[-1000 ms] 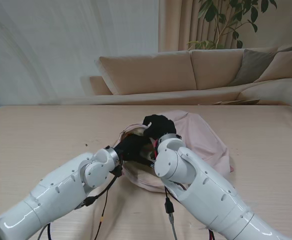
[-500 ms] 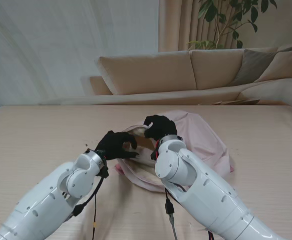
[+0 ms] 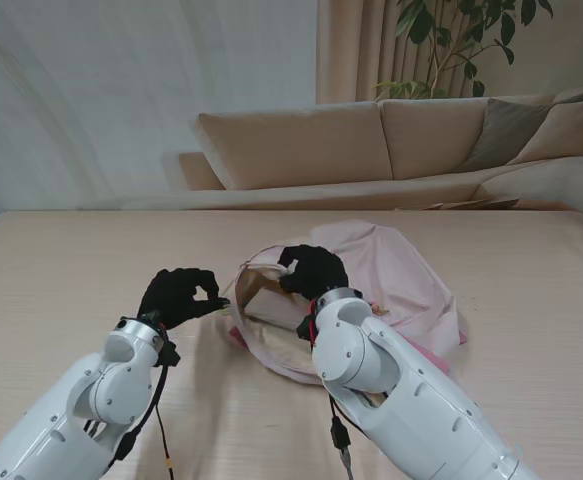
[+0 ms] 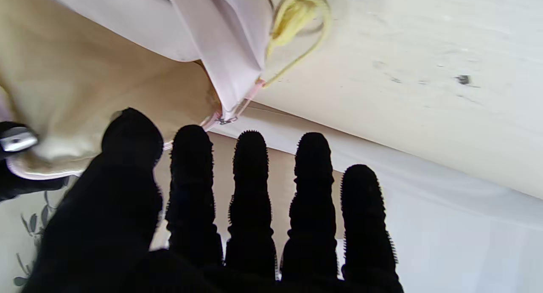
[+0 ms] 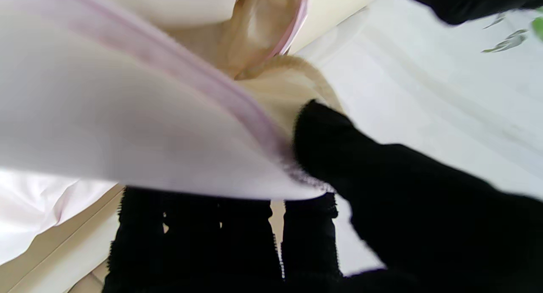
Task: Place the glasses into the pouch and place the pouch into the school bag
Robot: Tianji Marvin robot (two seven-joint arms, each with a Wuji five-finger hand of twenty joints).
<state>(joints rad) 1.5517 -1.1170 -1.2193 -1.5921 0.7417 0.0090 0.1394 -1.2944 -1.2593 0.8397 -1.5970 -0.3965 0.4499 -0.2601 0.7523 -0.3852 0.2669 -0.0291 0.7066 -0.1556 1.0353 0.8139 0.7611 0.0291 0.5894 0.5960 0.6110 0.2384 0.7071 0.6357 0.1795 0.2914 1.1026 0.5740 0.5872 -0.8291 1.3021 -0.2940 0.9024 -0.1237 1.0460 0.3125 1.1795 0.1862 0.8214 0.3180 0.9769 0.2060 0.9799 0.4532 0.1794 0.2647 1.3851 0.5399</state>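
Pink school bag (image 3: 401, 275) held open at its mouth by the right hand (image 3: 311, 270); left hand (image 3: 179, 295) empty beside it.

The bag lies at the centre of the stand view on the wooden table (image 3: 71, 260), its tan-lined opening facing the lower left of the frame. What lies inside cannot be made out; neither glasses nor pouch can be told apart in any view. The right hand is clamped on the bag's upper rim, and in its wrist view the thumb (image 5: 335, 140) presses the pink edge against the fingers beneath. The left hand hovers left of centre, just beside the opening and apart from it, grasping nothing, fingers (image 4: 250, 178) extended side by side in its wrist view. A yellow zip cord (image 4: 297, 17) lies on the table by the bag's edge.
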